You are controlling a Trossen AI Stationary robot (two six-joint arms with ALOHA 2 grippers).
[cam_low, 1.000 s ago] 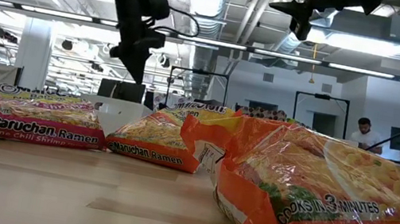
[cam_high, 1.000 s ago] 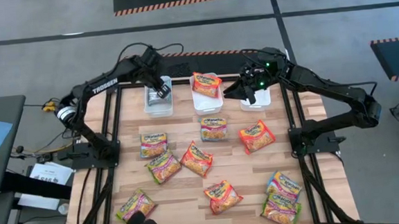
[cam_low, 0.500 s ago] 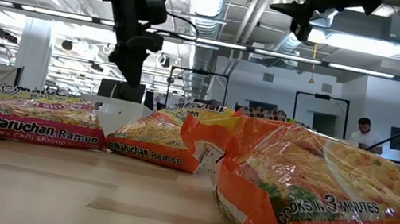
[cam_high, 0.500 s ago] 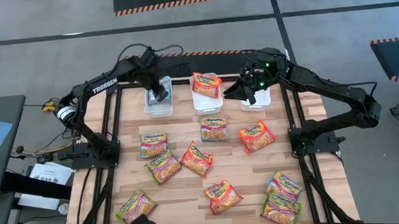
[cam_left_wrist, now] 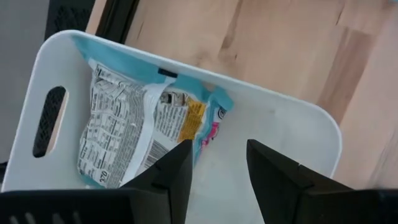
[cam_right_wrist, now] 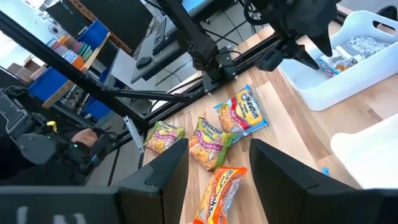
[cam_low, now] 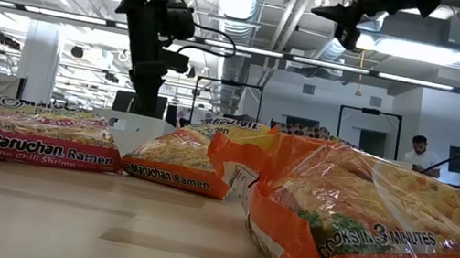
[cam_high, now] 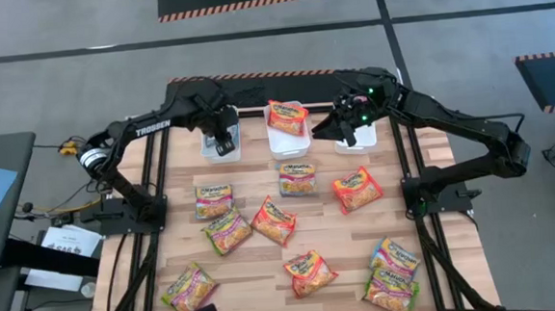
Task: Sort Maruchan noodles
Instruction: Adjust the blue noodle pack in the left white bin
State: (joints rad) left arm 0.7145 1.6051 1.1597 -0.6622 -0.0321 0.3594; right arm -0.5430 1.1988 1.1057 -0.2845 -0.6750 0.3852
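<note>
Several Maruchan noodle packets lie flat on the wooden table point(cam_high: 264, 258), among them an orange one point(cam_high: 273, 219), a green-pink one point(cam_high: 227, 229) and a blue one point(cam_high: 395, 256). Three white bins stand along the far edge. My left gripper point(cam_left_wrist: 217, 165) is open, pointing steeply down into the left bin point(cam_left_wrist: 286, 124), beside a blue packet point(cam_left_wrist: 124, 134) lying printed back up on the bin's floor. An orange packet point(cam_high: 287, 116) rests on the middle bin point(cam_high: 286, 140). My right gripper point(cam_right_wrist: 217, 165) is open and empty, high over the right bin point(cam_high: 357, 139).
Black frame rails point(cam_high: 158, 182) run along both sides of the table. In the low view a large orange packet point(cam_low: 371, 235) lies close by, with other packets point(cam_low: 35, 131) beyond it. A person point(cam_low: 418, 154) stands far off in the room.
My left gripper has sunk toward the left bin, rolled about its own axis and opened; the blue packet already lay inside the bin. My right gripper has kept still.
</note>
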